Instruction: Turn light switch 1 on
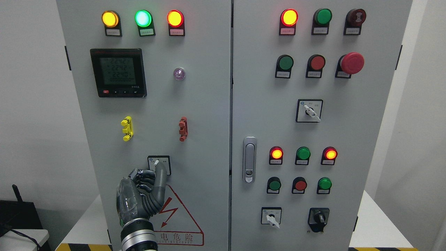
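A small rotary switch (157,161) with a white knob sits on a square plate low on the left cabinet door (195,115). My left hand (148,181) rises from the bottom edge below it. Its index finger (160,172) is stretched up, with the tip resting on the knob and covering most of the plate. The other fingers are curled into the palm and hold nothing. The knob's exact pointing direction is hidden by the finger. My right arm does not show.
Above the switch are a yellow clip (127,128), a red clip (183,129), a digital meter (118,72) and three lit lamps. The right door carries a latch handle (249,164), push buttons, a red emergency button (352,63) and three more rotary switches (309,111).
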Controlling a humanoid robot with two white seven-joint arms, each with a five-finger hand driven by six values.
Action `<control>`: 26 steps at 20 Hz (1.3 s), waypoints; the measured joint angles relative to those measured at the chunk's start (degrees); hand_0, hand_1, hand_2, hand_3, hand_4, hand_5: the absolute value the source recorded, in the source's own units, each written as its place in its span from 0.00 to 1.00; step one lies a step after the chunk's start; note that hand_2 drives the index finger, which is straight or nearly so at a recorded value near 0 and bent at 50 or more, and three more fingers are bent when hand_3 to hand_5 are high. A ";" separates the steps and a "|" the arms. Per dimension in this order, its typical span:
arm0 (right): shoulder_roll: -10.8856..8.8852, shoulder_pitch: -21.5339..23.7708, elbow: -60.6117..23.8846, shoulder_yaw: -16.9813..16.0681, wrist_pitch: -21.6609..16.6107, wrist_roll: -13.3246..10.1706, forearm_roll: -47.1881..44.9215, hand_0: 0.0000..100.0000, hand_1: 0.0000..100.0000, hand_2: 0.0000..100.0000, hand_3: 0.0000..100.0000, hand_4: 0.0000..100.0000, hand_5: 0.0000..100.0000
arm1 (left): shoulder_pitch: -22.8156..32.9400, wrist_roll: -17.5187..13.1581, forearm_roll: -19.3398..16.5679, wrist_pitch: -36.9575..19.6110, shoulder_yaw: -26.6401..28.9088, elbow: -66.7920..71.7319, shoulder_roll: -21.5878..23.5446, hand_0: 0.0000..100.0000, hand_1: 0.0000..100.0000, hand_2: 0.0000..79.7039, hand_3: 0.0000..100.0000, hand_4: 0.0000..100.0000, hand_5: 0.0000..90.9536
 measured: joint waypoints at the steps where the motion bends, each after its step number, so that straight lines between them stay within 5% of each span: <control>1: 0.00 0.00 0.00 0.00 0.00 0.00 0.00 0.12 0.39 0.00 0.00 0.00 0.00 | 0.00 0.03 0.00 0.01 -0.02 0.00 0.00 0.38 0.30 0.69 0.76 0.83 0.89; 26: -0.01 0.00 0.02 0.00 0.00 0.19 0.00 0.12 0.39 0.00 0.00 0.00 0.00 | -0.06 -0.48 0.09 -0.08 -0.31 0.05 0.00 0.50 0.22 0.71 0.78 0.85 0.90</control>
